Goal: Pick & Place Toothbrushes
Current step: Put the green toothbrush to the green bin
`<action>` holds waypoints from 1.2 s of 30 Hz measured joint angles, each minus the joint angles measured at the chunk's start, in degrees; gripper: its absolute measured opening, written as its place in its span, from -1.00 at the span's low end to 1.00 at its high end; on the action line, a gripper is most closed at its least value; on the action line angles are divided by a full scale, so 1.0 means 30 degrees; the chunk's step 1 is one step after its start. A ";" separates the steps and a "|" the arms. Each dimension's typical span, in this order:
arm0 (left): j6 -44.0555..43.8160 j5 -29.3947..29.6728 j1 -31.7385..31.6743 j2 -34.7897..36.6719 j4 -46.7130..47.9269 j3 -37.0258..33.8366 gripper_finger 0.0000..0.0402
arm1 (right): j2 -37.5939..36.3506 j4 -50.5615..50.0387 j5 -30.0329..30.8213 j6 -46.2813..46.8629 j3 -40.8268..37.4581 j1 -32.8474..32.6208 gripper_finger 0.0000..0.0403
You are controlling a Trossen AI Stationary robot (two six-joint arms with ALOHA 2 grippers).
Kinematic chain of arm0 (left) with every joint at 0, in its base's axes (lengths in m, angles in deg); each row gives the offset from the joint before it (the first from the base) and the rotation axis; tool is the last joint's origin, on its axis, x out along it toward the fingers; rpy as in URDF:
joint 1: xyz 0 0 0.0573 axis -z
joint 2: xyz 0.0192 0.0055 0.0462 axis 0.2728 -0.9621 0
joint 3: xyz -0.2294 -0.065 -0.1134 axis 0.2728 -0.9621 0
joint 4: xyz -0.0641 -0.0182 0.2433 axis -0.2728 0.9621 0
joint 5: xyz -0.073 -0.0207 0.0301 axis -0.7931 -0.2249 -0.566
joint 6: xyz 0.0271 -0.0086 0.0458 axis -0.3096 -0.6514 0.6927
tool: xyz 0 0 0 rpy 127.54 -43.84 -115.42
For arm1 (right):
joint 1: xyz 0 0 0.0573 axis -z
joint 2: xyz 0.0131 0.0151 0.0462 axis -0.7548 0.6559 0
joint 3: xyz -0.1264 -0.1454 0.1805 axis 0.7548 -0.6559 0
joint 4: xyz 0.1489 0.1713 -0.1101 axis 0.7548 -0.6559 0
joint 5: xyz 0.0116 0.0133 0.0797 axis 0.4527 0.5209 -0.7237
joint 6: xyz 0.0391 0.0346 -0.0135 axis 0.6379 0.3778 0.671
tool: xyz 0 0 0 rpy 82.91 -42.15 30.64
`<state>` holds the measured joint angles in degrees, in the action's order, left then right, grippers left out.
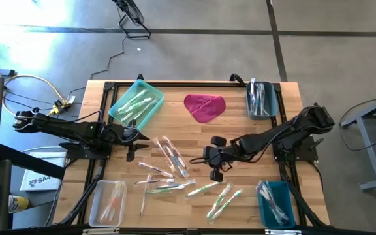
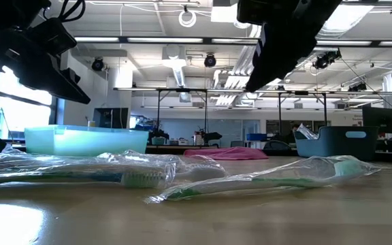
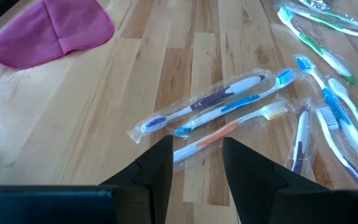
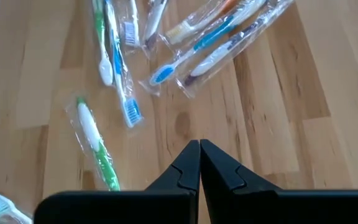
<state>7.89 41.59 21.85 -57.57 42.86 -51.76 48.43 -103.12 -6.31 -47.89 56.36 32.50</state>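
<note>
Bare wood lies between the magenta cloth (image 1: 205, 107) at 12 o'clock and the toothbrushes (image 1: 175, 171) scattered across the table (image 1: 234, 127) centre toward 6 o'clock. Bins occupy the four corners.

Left gripper (image 1: 133, 138): at 9 o'clock of the pile, fingers (image 3: 160, 163) spread and empty; the nearest wrapped brushes lie just ahead of the tips.

Right gripper (image 1: 209, 156): at 3 o'clock of the pile, fingers (image 4: 190, 163) pressed together, holding nothing, above bare wood.
</note>
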 joint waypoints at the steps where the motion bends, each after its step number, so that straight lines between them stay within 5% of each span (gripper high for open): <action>1: 0.0000 0.0000 0.0000 0.0000 0.0012 0.0002 -0.32 | -0.0007 0.0070 -0.0020 0.0018 0.0000 0.0000 -0.98; 12: 0.0000 -0.0007 0.0000 0.0000 0.0020 0.0002 -0.32 | -0.0007 0.1081 -0.0982 0.1081 0.0000 -0.0046 -0.94; 31: 0.0000 -0.0015 0.0000 0.0000 0.0017 0.0000 -0.32 | -0.0015 0.2266 -0.1269 0.0864 0.0000 0.0131 -0.21; 36: 0.0000 -0.0022 0.0000 0.0000 0.0020 -0.0005 -0.32 | 0.0002 0.2240 -0.1931 -0.0132 0.0002 -0.0334 -0.17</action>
<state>7.89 41.52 21.85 -57.57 42.92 -51.77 48.43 -96.40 -12.10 -48.29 56.36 31.50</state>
